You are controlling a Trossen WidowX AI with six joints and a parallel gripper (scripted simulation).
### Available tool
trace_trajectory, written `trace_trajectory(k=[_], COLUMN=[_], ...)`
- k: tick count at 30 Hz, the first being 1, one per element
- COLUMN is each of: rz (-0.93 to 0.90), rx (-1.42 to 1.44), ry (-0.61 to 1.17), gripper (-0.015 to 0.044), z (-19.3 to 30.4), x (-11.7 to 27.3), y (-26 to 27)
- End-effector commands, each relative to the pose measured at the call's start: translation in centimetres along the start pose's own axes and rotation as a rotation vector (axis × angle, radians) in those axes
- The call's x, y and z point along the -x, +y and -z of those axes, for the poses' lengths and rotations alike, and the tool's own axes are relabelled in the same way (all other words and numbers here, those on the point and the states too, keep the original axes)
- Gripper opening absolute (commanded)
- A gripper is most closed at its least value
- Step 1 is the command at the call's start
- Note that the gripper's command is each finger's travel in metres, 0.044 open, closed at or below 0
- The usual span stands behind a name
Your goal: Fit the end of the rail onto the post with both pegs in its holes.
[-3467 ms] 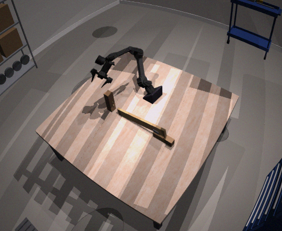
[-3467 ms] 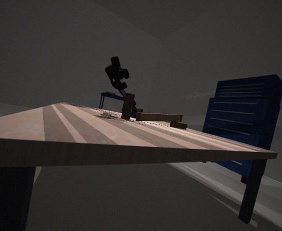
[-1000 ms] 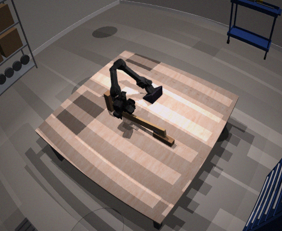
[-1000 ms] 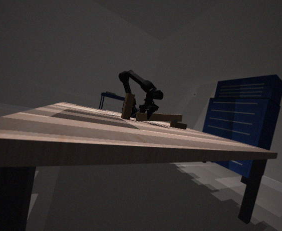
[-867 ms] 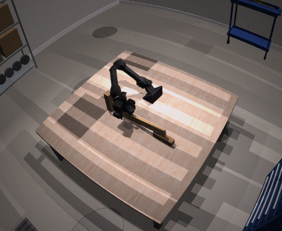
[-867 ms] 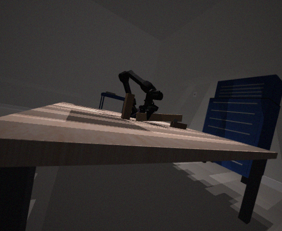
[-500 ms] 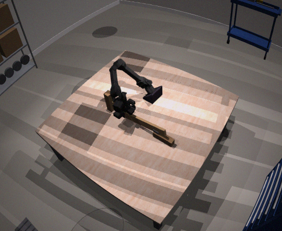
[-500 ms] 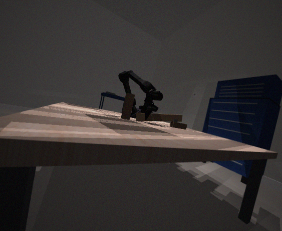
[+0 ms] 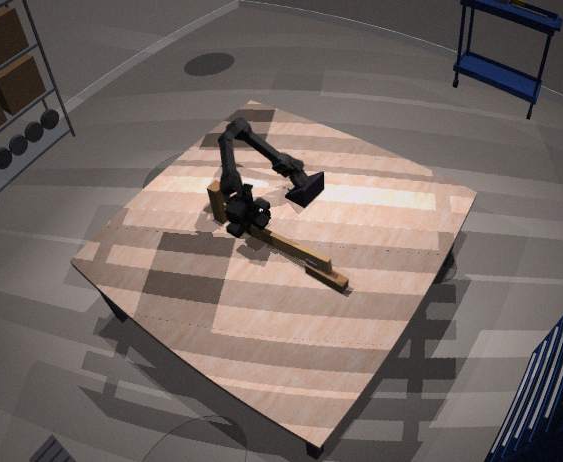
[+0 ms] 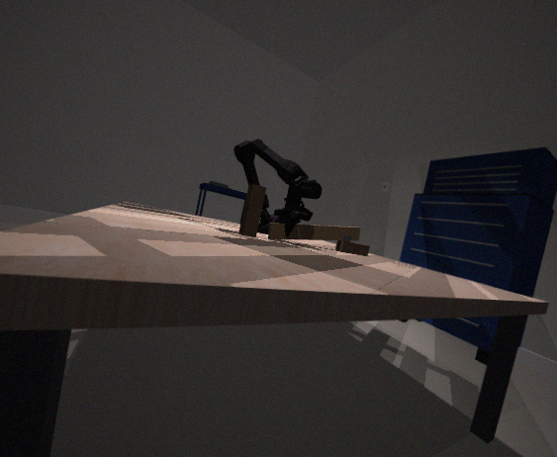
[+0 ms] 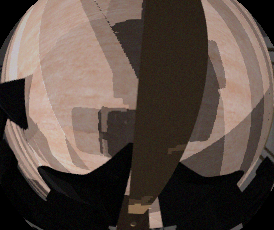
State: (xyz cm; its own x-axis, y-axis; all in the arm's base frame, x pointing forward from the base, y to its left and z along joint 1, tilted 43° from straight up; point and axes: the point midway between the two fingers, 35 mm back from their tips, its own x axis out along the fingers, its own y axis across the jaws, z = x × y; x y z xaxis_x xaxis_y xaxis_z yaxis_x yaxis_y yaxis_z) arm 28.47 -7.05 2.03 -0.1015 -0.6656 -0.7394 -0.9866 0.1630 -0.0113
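The long wooden rail (image 9: pixel 293 246) (image 10: pixel 329 232) (image 11: pixel 171 75) runs from the gripper to the low footboard block (image 9: pixel 337 283) (image 10: pixel 354 247). Its far end sits at the small bracket (image 9: pixel 311 262) (image 10: pixel 346 238). Its near end is low by the table, a short gap from the upright post (image 9: pixel 216 201) (image 10: pixel 252 210); whether it touches the table is unclear. My gripper (image 10: pixel 290 230) (image 11: pixel 142 147) points down and is shut on the rail near its post end, one finger on each side. The arm hides that end in the top view. The pegs and holes cannot be made out.
The arm's dark base (image 9: pixel 307 192) stands on the wooden table (image 9: pixel 283 350) (image 10: pixel 171 282), beside the rail. The post stands close to the gripper. Striped shadows cross the table. A blue cart, a shelf and a blue tool cabinet stand off the table.
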Motion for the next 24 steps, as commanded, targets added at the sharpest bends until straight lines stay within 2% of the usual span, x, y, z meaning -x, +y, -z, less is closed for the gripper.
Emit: trace_trajectory(k=[1, 24], rz=[0.001, 0.001], rx=[0.003, 0.003], ry=[0.005, 0.005], gripper=[0.0, 0.0], z=[0.05, -0.03], x=[-0.05, 0.92], y=[-0.01, -0.03])
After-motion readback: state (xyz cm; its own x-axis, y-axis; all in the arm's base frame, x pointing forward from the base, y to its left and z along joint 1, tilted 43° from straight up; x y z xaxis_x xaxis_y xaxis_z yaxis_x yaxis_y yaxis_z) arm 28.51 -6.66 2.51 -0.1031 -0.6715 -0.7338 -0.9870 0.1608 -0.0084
